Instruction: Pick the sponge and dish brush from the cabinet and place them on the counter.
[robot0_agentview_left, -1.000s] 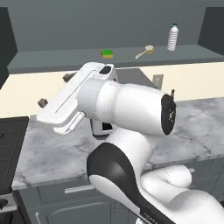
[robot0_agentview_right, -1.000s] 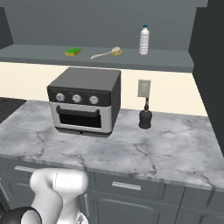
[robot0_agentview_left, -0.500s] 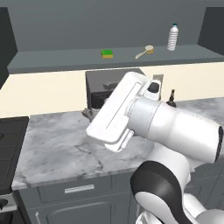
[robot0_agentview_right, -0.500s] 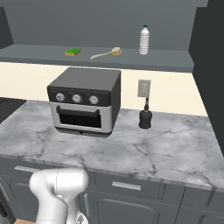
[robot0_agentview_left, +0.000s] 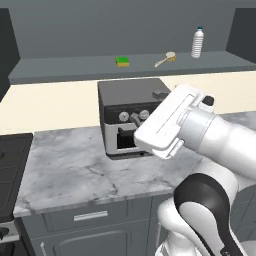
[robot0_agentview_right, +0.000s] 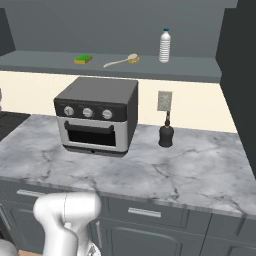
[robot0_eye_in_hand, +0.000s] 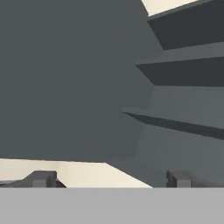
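Observation:
The sponge (robot0_agentview_left: 122, 61) (robot0_agentview_right: 83, 59), green over yellow, lies flat on the grey shelf of the open cabinet (robot0_agentview_left: 60, 71) (robot0_agentview_right: 45, 60). To its right on the same shelf lies the dish brush (robot0_agentview_left: 165, 59) (robot0_agentview_right: 121, 61), cream handle with a tan head. Below stretches the marbled counter (robot0_agentview_left: 70, 170) (robot0_agentview_right: 180, 170). In the hand view my gripper (robot0_eye_in_hand: 109, 179) is open, its two dark fingertips (robot0_eye_in_hand: 41, 178) set wide apart with nothing between them, facing dark grey cabinet panels. My white arm crosses the front of the left base view, well below the shelf.
A clear plastic bottle (robot0_agentview_left: 197, 42) (robot0_agentview_right: 165, 46) stands right of the brush. A black toaster oven (robot0_agentview_left: 130, 117) (robot0_agentview_right: 97, 117) sits on the counter under the shelf, with a small dark bottle (robot0_agentview_right: 166, 134) near a wall outlet (robot0_agentview_right: 164, 100). A black stovetop (robot0_agentview_left: 10, 165) lies at the left.
My arm has swung rightward across the left base view and now covers the toaster oven's right side. Sponge, brush and bottle have not moved. The jaws stay open.

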